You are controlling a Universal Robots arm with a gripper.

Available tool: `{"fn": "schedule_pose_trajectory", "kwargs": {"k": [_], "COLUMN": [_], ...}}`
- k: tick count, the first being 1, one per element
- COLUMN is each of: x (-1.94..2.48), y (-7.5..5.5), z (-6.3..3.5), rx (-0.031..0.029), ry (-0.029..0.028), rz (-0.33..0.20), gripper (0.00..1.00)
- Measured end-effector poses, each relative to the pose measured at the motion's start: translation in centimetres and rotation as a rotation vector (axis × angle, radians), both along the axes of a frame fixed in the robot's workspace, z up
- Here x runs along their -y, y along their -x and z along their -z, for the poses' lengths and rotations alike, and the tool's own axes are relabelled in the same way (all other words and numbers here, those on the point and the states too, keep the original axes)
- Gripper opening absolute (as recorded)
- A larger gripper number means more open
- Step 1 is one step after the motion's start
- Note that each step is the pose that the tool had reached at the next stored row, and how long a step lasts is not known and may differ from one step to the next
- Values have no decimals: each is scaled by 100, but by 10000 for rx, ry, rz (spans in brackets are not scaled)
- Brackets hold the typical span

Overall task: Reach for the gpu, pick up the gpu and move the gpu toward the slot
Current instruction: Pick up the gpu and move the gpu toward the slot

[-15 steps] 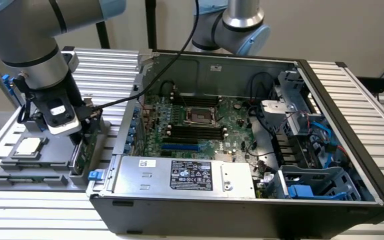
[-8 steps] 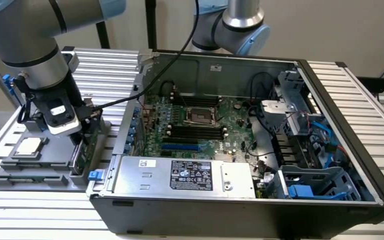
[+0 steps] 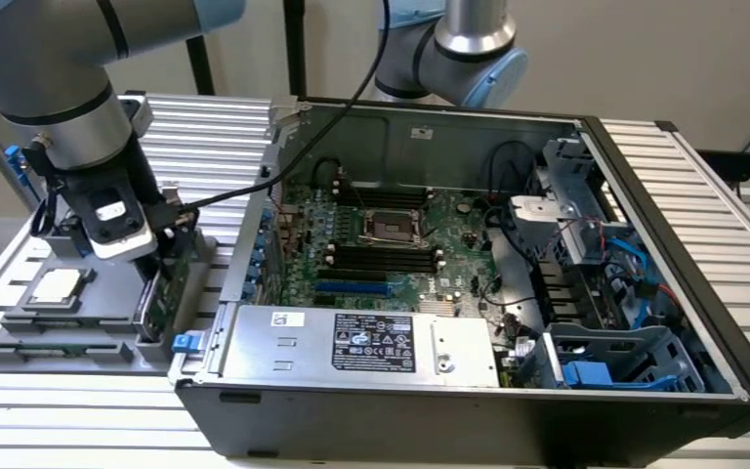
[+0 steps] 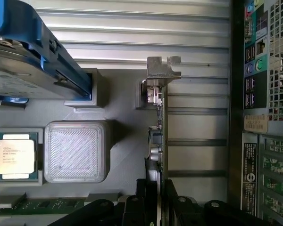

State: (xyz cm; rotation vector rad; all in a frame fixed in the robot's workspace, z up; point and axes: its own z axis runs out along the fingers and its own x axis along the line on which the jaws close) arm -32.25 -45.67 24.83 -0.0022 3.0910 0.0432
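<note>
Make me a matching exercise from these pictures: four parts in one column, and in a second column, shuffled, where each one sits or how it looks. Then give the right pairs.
Column one
1. gpu
2. CPU chip
3. hard drive
4. power supply

Column two
A. inside the open computer case, label on top
B. lying flat in a square recess of the gray holder
C. standing on edge in the gray holder
D. blue rails along its side

Pairs: 1-C, 2-B, 3-D, 4-A.
</note>
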Motion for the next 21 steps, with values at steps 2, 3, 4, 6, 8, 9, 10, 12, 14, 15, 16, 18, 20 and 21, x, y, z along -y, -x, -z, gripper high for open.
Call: {"fn": "schedule_pose_trajectory", "kwargs": {"k": [2,3,4,6,8,9,10,12,14,15,16,18,20,21], "x": [0,0,0,0,0,0,0,0,0,0,0,0,1,1], "y": [0,0,0,0,0,0,-1,-2,-5,-6,-8,-13,-22,-28], "z": [-50,-84,-119,-195,-283,-329,-374,-468,-558,-603,-648,-738,-828,-875], "rx": [-23,-38,-52,-80,-100,-109,-115,-125,-133,-137,-140,-146,-152,-155], "ry": [1,0,0,1,0,1,0,1,0,1,1,0,1,1], "rz": [0,0,0,0,0,0,0,0,0,0,0,0,-1,-1], "gripper": [26,26,26,26,26,26,26,26,26,26,26,26,26,26]}}
